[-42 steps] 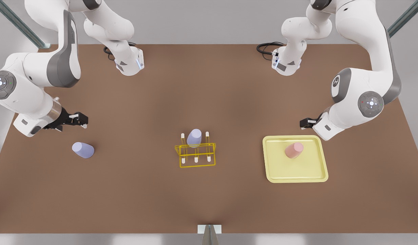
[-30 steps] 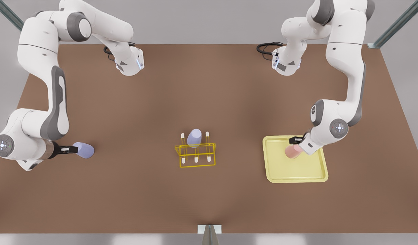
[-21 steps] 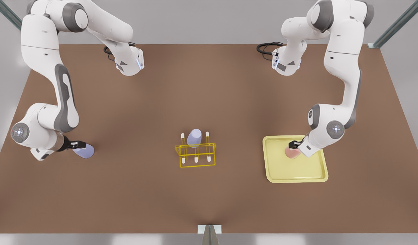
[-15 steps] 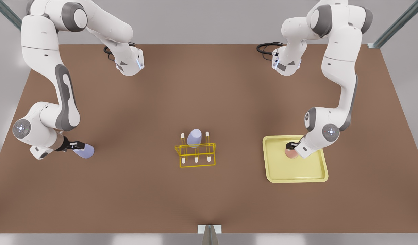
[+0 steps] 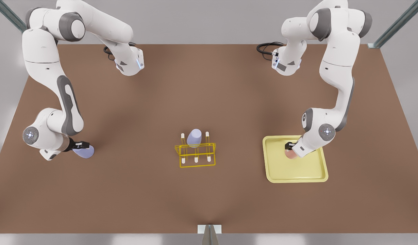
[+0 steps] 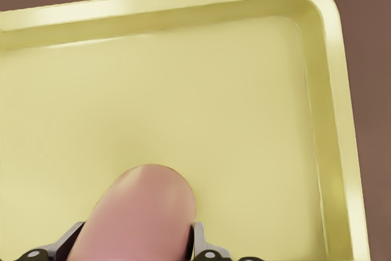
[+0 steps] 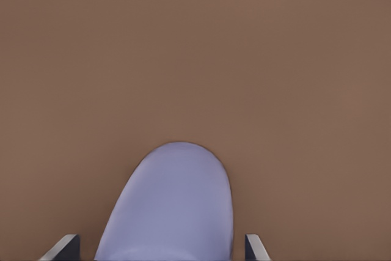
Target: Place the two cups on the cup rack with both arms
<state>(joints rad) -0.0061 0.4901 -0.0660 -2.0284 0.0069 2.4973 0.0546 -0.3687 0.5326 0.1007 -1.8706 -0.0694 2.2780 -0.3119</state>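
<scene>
The pink cup [image 5: 291, 154] stands upside down in the pale-yellow tray [image 5: 297, 179] at the front view's right. My left gripper [image 5: 289, 147] is shut on the pink cup [image 6: 137, 206], with a finger [image 6: 200, 244] pressed against each side. At the front view's left a lavender cup [image 5: 84, 152] stands on the table. My right gripper [image 5: 81, 145] is open around the lavender cup [image 7: 168, 206], with a gap between each finger [image 7: 253, 246] and the cup. The yellow wire cup rack [image 5: 195, 160] stands mid-table.
A second lavender cup [image 5: 194, 137] sits upside down on a back peg of the rack. The tray's raised rim [image 6: 333, 90] surrounds the pink cup. Both arm bases [image 5: 129, 64] stand at the table's far edge.
Both arms came down from above the table to their cups. The left gripper closed on the pink cup and the right gripper slid its fingers around the lavender cup.
</scene>
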